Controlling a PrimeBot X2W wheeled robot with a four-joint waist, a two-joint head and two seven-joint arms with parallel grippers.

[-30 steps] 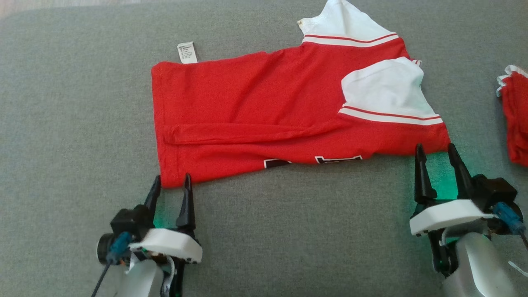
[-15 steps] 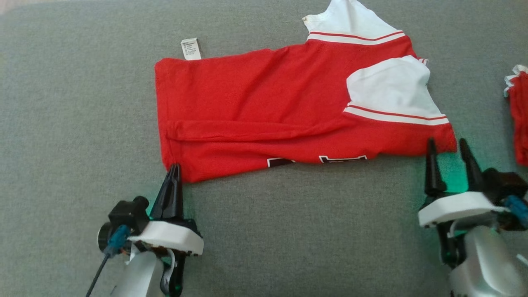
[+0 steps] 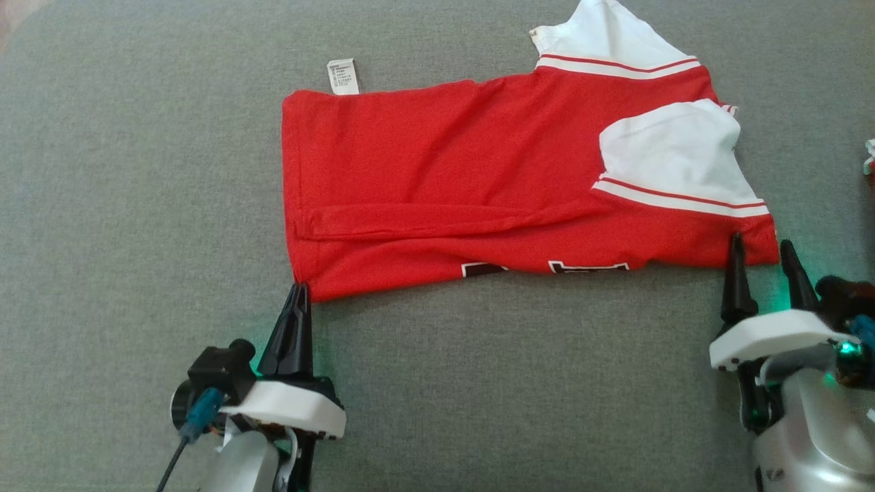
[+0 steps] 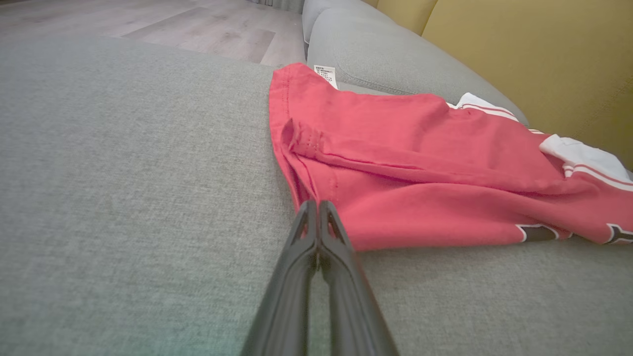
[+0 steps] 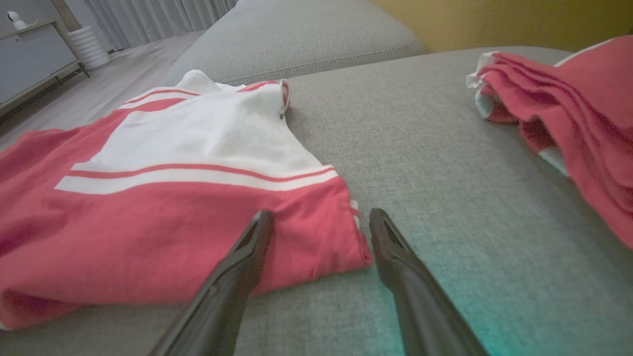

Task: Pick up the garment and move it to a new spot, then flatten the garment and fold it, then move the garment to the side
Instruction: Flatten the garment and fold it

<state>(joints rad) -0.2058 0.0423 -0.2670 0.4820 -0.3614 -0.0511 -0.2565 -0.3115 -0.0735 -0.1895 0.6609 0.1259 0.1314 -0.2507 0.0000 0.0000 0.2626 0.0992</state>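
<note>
Lying flat on the sofa point(image 3: 137, 205), the shirt point(image 3: 444, 171) is set for folding: left gripper point(image 3: 299, 290) closed tight on 1 near corner, right gripper point(image 3: 760, 249) spread wide around the other.

The left gripper point(image 3: 299, 287) has its two dark fingers pressed tight together (no gap at the tips, a narrow one toward the base), pointing up and away from its pale forearm point(image 3: 236, 465). The right gripper point(image 3: 761, 240) has its fingers spread with a clear gap between the tips, both leaning slightly toward the robot's left.
</note>
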